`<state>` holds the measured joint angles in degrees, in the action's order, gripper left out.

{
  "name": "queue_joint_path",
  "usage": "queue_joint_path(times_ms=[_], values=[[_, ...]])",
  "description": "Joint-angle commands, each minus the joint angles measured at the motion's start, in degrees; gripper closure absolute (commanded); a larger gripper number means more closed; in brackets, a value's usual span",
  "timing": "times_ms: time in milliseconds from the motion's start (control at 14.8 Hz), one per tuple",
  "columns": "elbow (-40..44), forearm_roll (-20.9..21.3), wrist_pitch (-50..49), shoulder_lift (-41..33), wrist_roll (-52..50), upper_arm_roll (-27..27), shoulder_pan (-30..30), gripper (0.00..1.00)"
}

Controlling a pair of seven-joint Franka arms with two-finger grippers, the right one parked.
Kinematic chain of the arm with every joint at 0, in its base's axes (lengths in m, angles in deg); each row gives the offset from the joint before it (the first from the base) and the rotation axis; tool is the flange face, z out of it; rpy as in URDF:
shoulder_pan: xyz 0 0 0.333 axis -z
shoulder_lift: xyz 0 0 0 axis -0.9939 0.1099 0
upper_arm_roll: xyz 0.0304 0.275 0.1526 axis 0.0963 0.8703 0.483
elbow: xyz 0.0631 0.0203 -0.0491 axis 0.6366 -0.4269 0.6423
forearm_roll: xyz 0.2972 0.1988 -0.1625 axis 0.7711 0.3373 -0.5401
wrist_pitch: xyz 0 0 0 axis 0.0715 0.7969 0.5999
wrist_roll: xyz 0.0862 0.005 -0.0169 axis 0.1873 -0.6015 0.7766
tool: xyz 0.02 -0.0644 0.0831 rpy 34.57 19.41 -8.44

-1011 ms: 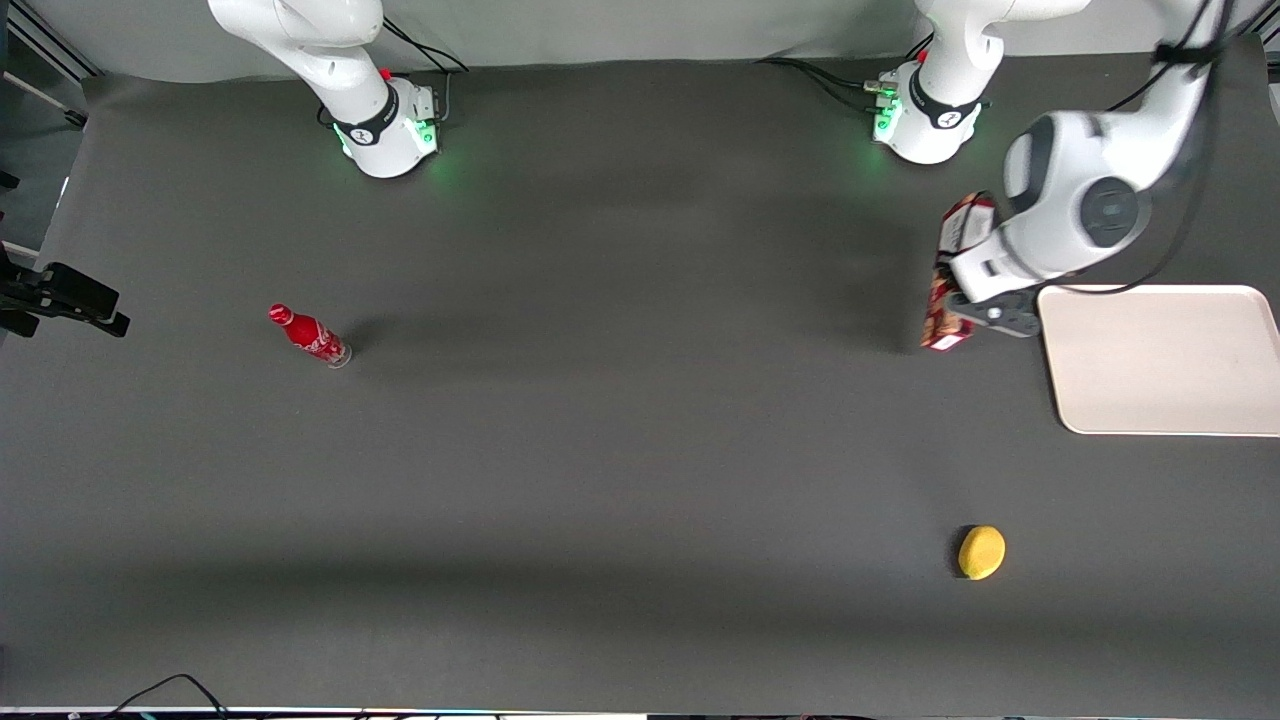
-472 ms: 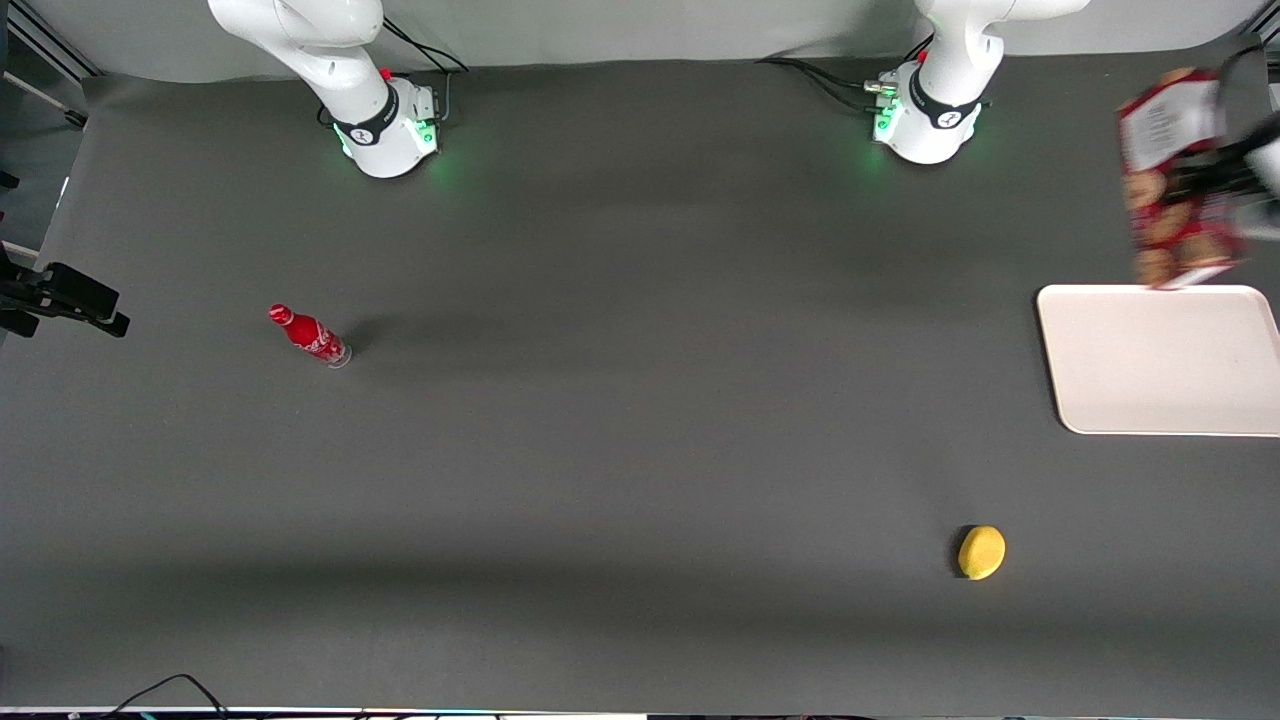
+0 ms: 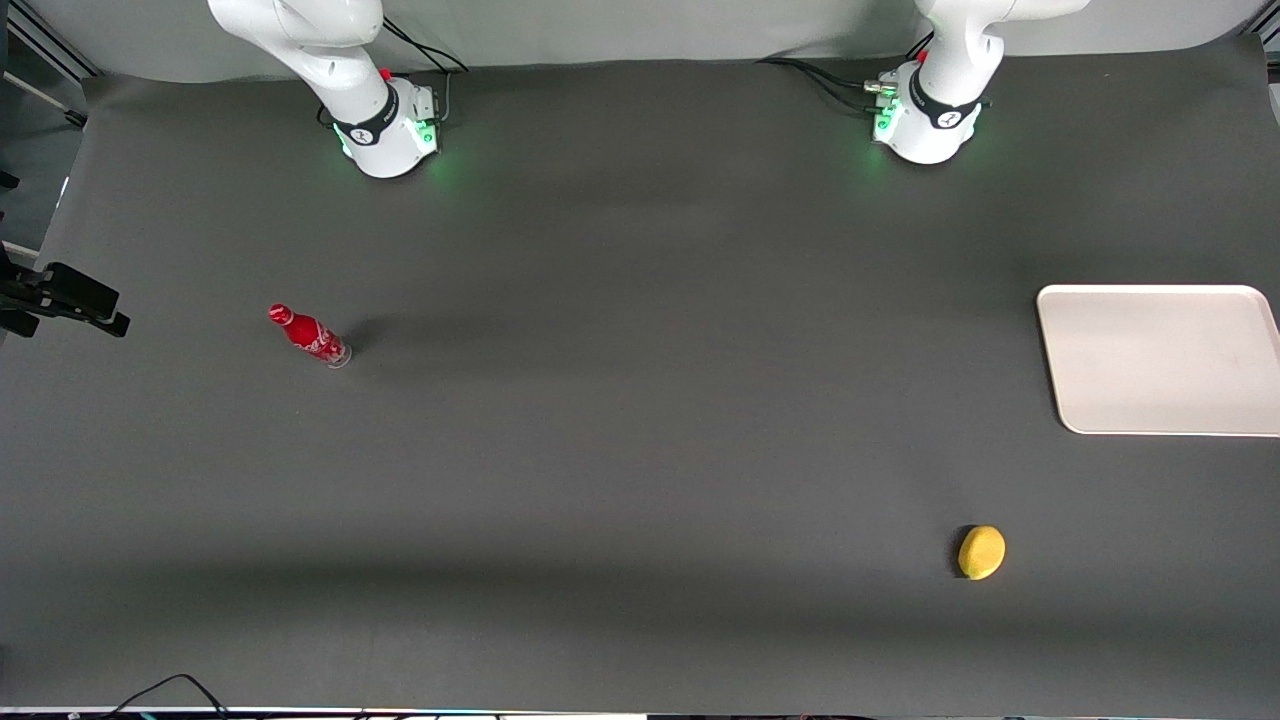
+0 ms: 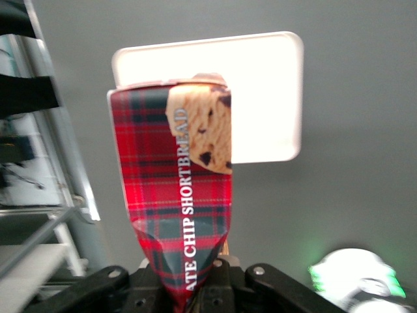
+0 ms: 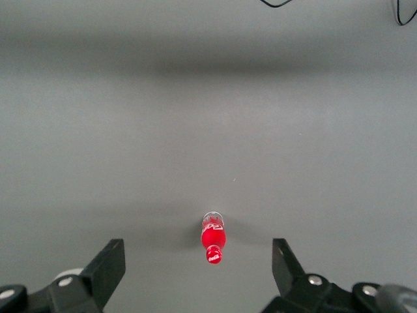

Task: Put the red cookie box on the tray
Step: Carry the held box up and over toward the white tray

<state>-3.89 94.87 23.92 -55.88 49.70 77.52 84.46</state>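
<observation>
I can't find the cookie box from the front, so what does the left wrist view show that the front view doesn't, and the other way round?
Only the left wrist view shows the red cookie box, pinched at its crumpled end by the gripper and held high above the table. Of the two, only the front view shows the red bottle toward the parked arm's end and the yellow lemon, nearer the camera than the tray. Both show the tray, with nothing on it, and the dark table.

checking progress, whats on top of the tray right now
Nothing lies on the tray; its surface is bare. In the wrist view the gripper, shut on the red cookie box, holds it above the tray, covering part of it.
</observation>
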Motion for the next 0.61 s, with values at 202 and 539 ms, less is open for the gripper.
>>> queue_joint_path(times_ms=[202, 539], values=[[-4.7, -8.5, 24.0, 18.9, 15.1, 8.5, -4.3, 1.0], [-7.4, -26.1, 37.8, 32.0, 28.4, 10.0, -7.6, 1.0]])
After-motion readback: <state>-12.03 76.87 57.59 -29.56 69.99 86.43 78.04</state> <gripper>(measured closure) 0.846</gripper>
